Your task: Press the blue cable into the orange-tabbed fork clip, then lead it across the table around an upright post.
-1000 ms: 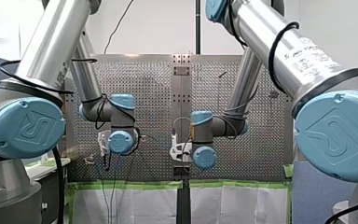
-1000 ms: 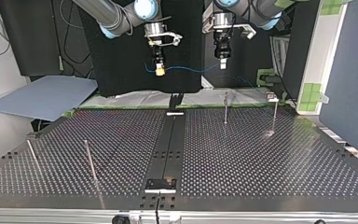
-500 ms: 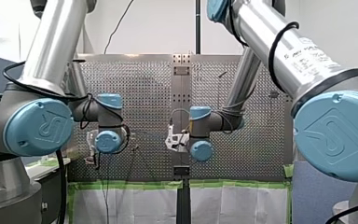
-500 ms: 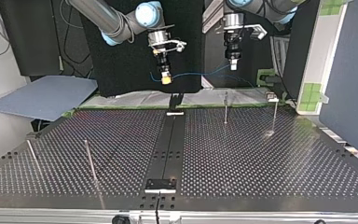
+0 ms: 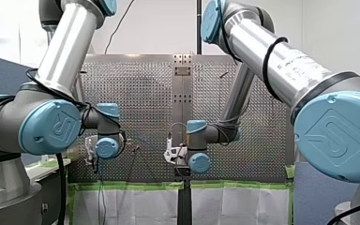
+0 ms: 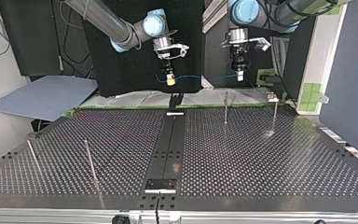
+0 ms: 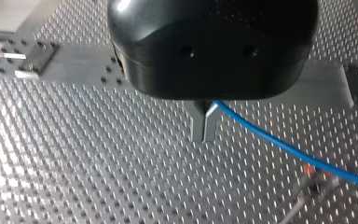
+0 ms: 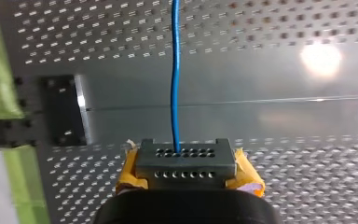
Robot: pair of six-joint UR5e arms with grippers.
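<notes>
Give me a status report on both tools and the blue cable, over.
My left tool shut on blue cable, right tool too. Cable strung between them in the air, not yet in the fork clip. Nothing seen blocking the clip.

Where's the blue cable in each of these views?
Front view: too faint to place.
Top view: cable strung between my right claw and my left claw, upper middle.
Left wrist view: cable leads sideways out of my left claw.
Right wrist view: cable runs straight ahead from my right claw.
Shared landmark: the plain centre strip.
</notes>
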